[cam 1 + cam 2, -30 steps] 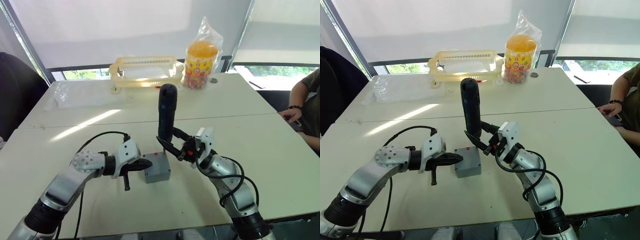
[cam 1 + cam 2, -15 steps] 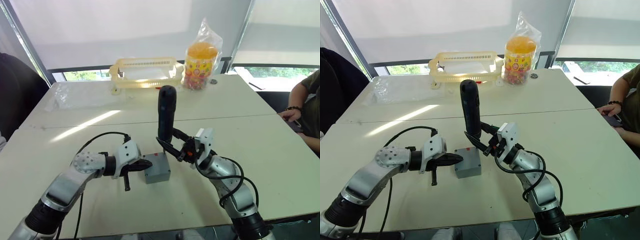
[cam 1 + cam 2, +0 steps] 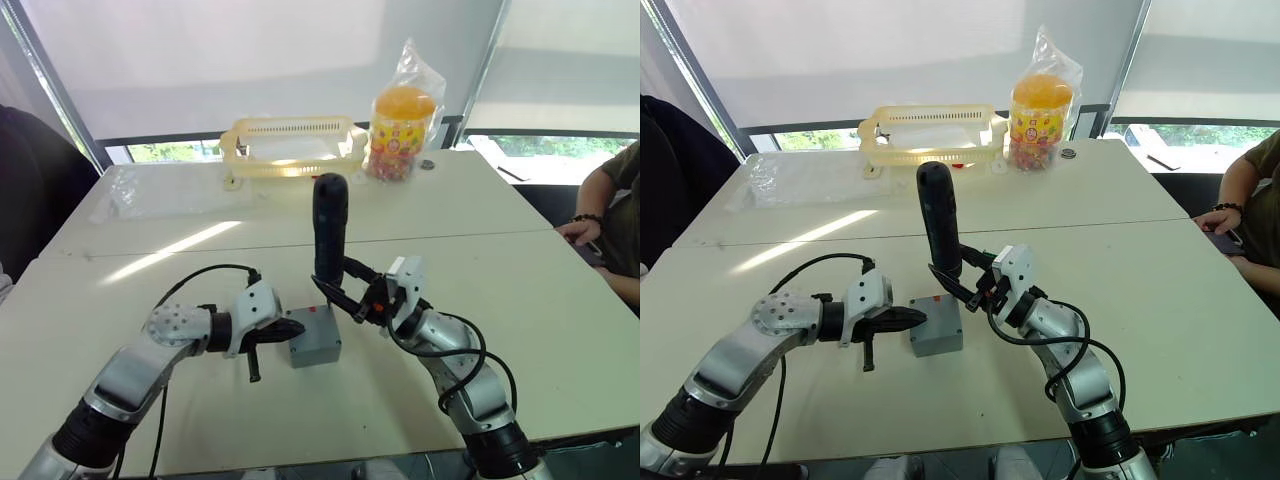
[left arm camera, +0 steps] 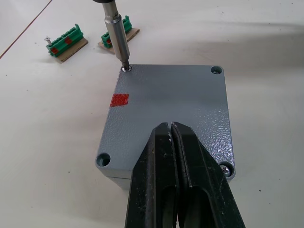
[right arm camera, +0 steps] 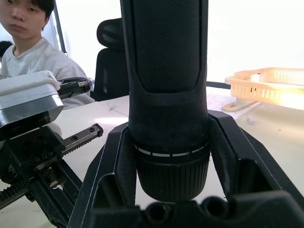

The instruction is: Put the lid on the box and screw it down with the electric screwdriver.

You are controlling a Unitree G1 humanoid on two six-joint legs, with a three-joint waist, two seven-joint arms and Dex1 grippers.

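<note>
The grey lid [image 4: 175,99], with a red mark on top, sits on the grey box [image 3: 315,347] near the table's middle. My left gripper [image 3: 292,328] is shut, its fingertips [image 4: 164,137] resting over the lid's near side. My right gripper [image 3: 347,296] is shut on the black electric screwdriver [image 3: 330,235], which stands nearly upright. The screwdriver's metal bit [image 4: 118,40] is set in the lid's corner hole next to the red mark. A screw head [image 4: 227,167] shows in the opposite corner.
Two small green blocks [image 4: 66,42] lie on the table just beyond the box. A yellow basket [image 3: 290,145], a bagged orange jar [image 3: 402,115] and a clear plastic bag [image 3: 150,190] stand at the back. A person [image 3: 615,210] sits at the right edge.
The screwdriver's top has leaned slightly to the left. The left gripper and the box have stayed put.
</note>
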